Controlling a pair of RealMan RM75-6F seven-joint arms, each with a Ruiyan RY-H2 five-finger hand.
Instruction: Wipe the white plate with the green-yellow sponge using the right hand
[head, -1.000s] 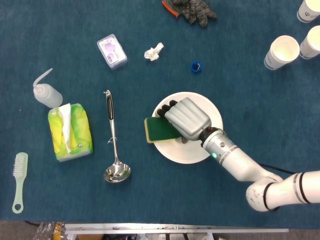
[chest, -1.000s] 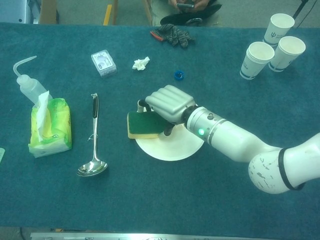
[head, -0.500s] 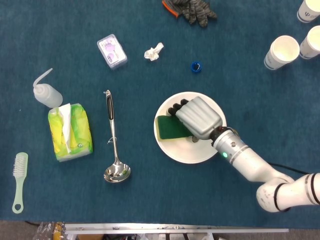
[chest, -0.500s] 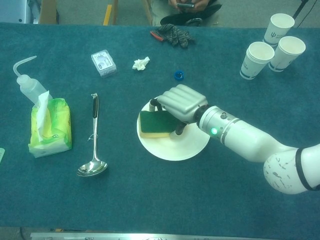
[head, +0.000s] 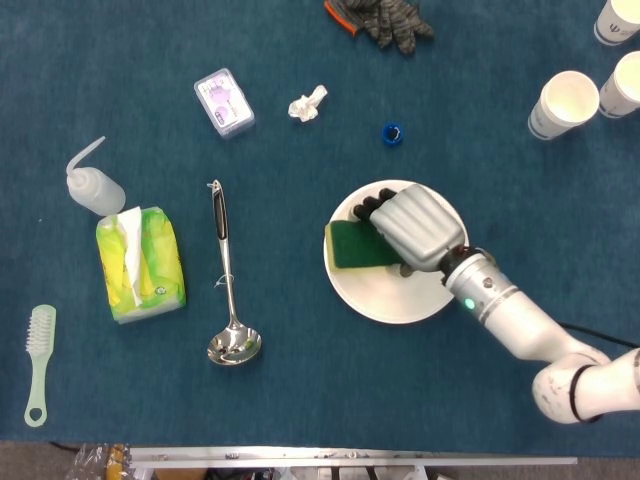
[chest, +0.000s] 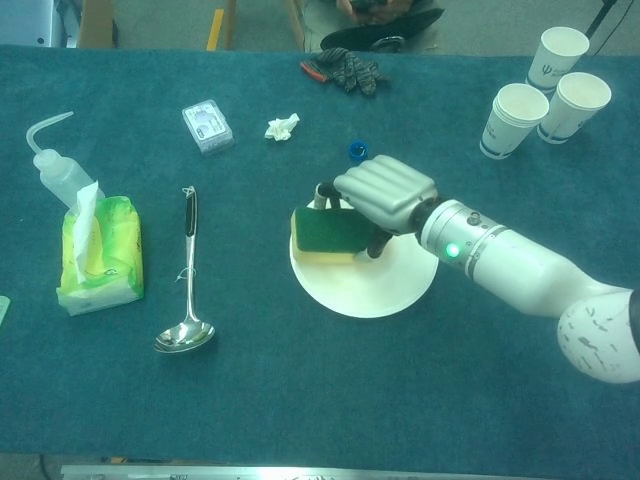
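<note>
The white plate (head: 385, 295) (chest: 365, 290) lies on the blue cloth right of the table's middle. My right hand (head: 415, 228) (chest: 388, 194) grips the green-yellow sponge (head: 350, 246) (chest: 325, 234) and presses it onto the plate's left rim, green face up. The sponge overhangs that rim slightly. The fingers curl over the sponge's right part and hide it. My left hand shows in neither view.
A metal ladle (head: 228, 290) lies left of the plate, with a tissue pack (head: 139, 263) and squeeze bottle (head: 94, 186) further left. A blue cap (head: 393, 133) and crumpled paper (head: 307, 104) sit behind the plate. Paper cups (head: 565, 103) stand far right; gloves (head: 385, 20) at the back.
The right hand has moved rightward with the sponge. The plate has shifted right along with it.
</note>
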